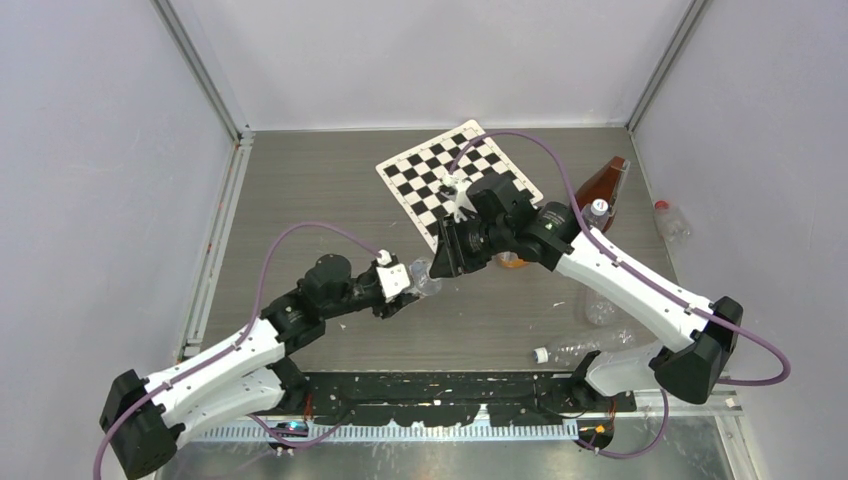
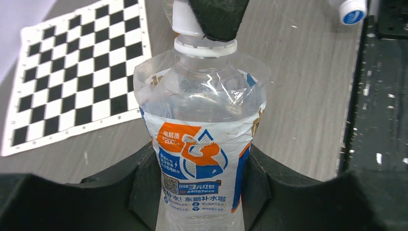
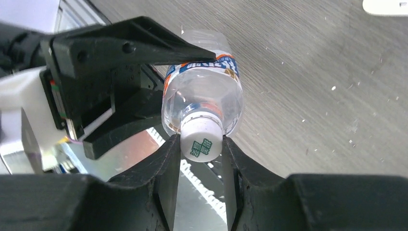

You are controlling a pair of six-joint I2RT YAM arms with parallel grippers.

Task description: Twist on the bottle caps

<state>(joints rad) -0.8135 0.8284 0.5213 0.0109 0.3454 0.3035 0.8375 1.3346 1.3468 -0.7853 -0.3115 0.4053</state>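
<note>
White green-printed cap (image 3: 202,140) on neck of clear bottle (image 3: 202,86), between right pincer (image 3: 201,144) tips

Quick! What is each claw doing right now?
Left claw: closed on the clear bottle.
Right claw: closed on the white cap at the bottle's top.

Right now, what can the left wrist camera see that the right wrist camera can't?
Only the left wrist view shows most of the checkerboard mat and the full orange-and-blue label. Only the right wrist view shows the green print on top of the white cap. Both show the clear bottle held in the left gripper, the right gripper pinching that cap, and the grey table.
</note>
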